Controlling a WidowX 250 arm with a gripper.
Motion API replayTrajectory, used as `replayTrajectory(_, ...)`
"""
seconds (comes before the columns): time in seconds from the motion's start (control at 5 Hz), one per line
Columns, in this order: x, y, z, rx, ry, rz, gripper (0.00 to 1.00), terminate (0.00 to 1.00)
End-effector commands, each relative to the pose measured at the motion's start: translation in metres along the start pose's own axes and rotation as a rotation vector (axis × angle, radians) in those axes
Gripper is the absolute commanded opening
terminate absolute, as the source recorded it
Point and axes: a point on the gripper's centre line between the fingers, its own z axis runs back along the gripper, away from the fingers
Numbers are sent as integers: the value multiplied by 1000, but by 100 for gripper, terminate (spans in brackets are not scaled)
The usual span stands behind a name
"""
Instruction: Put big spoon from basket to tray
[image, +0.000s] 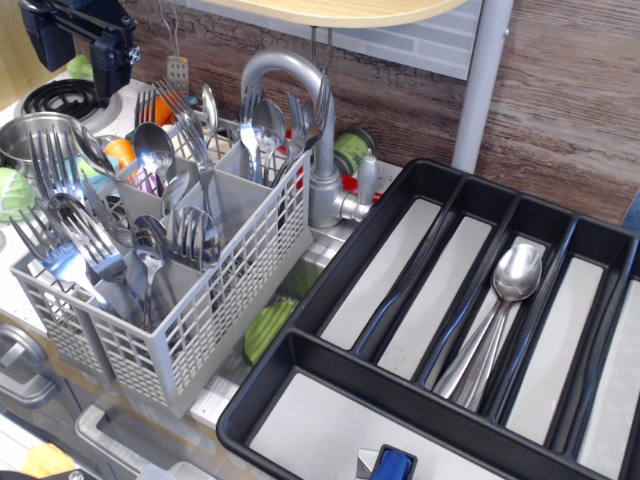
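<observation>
The light grey basket (215, 310) stands at the left, packed with upright forks and spoons. Big spoons stand in it with their bowls up: one near the back left (152, 146), one in the back compartment (268, 122). The black tray (330, 290) lies at the right. Two or three big spoons (514, 274) lie together in one of its long middle compartments. My gripper (85, 62) hangs at the top left corner, above and behind the basket's left end. Its two dark fingers stand apart with nothing between them.
A grey toy faucet (300, 95) rises just behind the basket and the tray's near corner. A steel pot (25, 140) and a stove burner (60, 97) sit at the far left. Green toy vegetables (268, 325) lie between basket and tray. A blue object (393, 464) is at the bottom edge.
</observation>
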Motion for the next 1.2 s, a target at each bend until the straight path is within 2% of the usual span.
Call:
replayTrajectory(0.0, 0, 0, 0, 0, 0, 0, 100, 0)
replayTrajectory(0.2, 6, 7, -3, -9, 29, 89, 100, 0)
replayTrajectory(0.6, 19, 18, -14, -58, 101, 348, 100, 0)
replayTrajectory(0.8, 21, 15, -16, 4, 141, 502, 100, 0)
replayTrajectory(1.0, 12, 17, -19, 72, 123, 542, 100, 0)
